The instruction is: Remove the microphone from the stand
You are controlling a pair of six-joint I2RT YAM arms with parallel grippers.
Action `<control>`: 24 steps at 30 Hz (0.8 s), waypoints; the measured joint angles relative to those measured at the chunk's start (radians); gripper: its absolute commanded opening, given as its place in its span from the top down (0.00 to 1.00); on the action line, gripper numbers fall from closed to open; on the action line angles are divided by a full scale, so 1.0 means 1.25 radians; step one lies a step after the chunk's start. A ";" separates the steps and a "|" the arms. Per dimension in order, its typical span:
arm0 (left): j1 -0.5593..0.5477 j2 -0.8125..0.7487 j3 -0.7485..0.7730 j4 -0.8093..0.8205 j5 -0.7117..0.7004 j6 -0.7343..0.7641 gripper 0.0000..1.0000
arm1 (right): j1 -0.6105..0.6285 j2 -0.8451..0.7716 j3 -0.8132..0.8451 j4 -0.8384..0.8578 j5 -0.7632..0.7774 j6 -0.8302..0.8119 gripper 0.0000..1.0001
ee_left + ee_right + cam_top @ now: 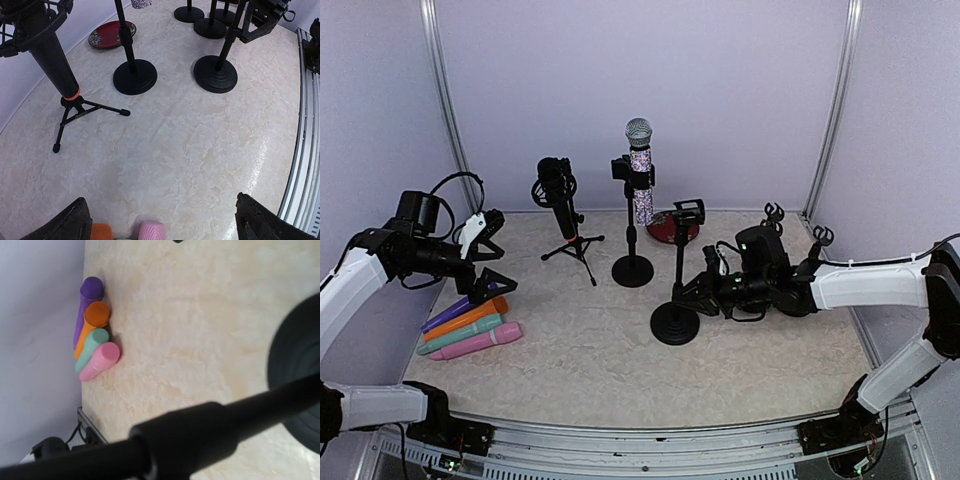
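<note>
Left tool (498,255) wide, empty; right tool (690,292) nearly closed; two microphones (639,165) (558,195), four coloured tubes (470,328).

Four coloured cylinders lie side by side at the left edge of the marbled table (620,370): purple (90,295), orange (95,317), teal (92,345) and pink (102,359), each touching the next. A dark red plate (107,35) lies flat near the back wall.
</note>
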 measured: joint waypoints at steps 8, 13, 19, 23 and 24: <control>-0.001 0.005 -0.007 0.007 0.006 0.000 0.03 | -0.055 -0.037 -0.063 0.031 -0.092 -0.070 1.00; -0.003 0.023 -0.007 0.005 0.006 0.002 0.03 | -0.058 -0.059 -0.066 -0.005 -0.090 -0.136 1.00; -0.010 0.038 -0.005 -0.005 0.005 0.010 0.06 | -0.059 -0.073 -0.038 -0.085 -0.046 -0.213 1.00; -0.014 0.057 0.014 -0.034 0.005 0.024 0.05 | -0.060 -0.075 -0.016 -0.136 -0.018 -0.253 1.00; -0.015 0.060 0.019 -0.039 0.005 0.026 0.05 | -0.060 -0.075 -0.010 -0.147 -0.010 -0.262 1.00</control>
